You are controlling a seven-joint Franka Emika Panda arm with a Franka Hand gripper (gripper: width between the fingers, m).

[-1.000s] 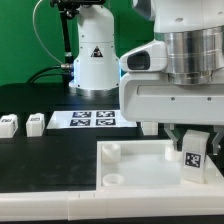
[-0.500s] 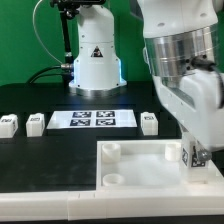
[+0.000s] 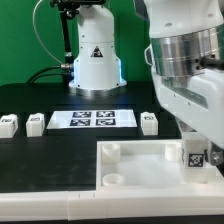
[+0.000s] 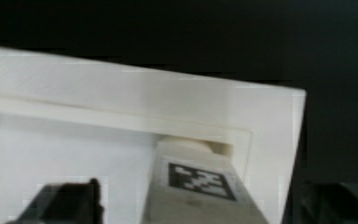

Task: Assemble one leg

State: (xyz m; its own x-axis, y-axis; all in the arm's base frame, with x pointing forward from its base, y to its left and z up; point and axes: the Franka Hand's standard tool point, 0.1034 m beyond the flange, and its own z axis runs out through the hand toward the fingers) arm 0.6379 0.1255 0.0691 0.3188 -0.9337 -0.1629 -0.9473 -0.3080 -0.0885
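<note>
A white square leg [image 3: 196,157] with a code tag stands upright in a corner socket of the white tabletop [image 3: 140,165], at the exterior view's right. In the wrist view the leg [image 4: 197,178] rises from the tabletop's corner [image 4: 87,95]. My gripper [image 3: 197,150] straddles the leg from above. In the wrist view the gripper [image 4: 202,208] is open, with its dark fingers [image 4: 69,200] standing off the leg and a gap on each side. Three more legs lie on the black table: two at the left [image 3: 9,124] [image 3: 35,123] and one at the right [image 3: 150,121].
The marker board [image 3: 92,119] lies behind the tabletop, between the loose legs. The arm's white base [image 3: 95,60] stands at the back before a green backdrop. Two open round sockets [image 3: 114,180] show on the tabletop's left side.
The wrist has turned about the leg since one second ago, and the broad white hand no longer faces the camera. The leg stays at the same corner, and its tag now shows beside the finger.
</note>
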